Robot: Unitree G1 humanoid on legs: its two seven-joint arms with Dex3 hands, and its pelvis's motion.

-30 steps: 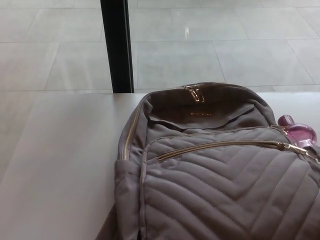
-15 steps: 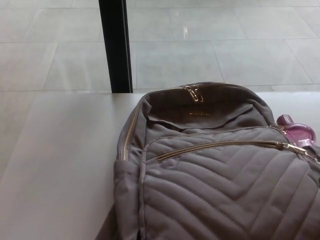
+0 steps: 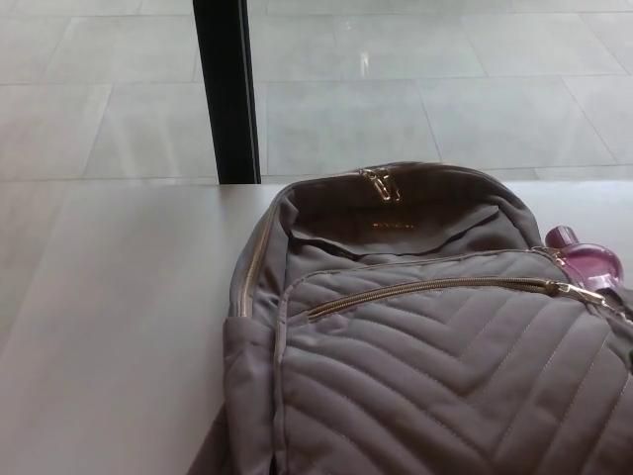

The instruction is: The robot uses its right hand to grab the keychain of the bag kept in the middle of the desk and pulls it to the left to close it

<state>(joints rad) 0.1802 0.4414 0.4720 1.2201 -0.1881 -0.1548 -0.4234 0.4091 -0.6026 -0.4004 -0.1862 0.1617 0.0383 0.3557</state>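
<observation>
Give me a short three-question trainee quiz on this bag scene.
1. True or false: the grey quilted fabric backpack rests on the white desk.
2. The gold zipper pull of its front pocket sits at the zip's: A) left end B) middle C) right end.
3. What colour is the rounded translucent bottle at the backpack's right edge?
Key: 1 true; 2 C; 3 pink.

An indoor hall, perhaps an office or lobby: large glossy pale floor tiles [image 3: 396, 119], black post [image 3: 226, 89], plain white bench [image 3: 119, 317].
</observation>
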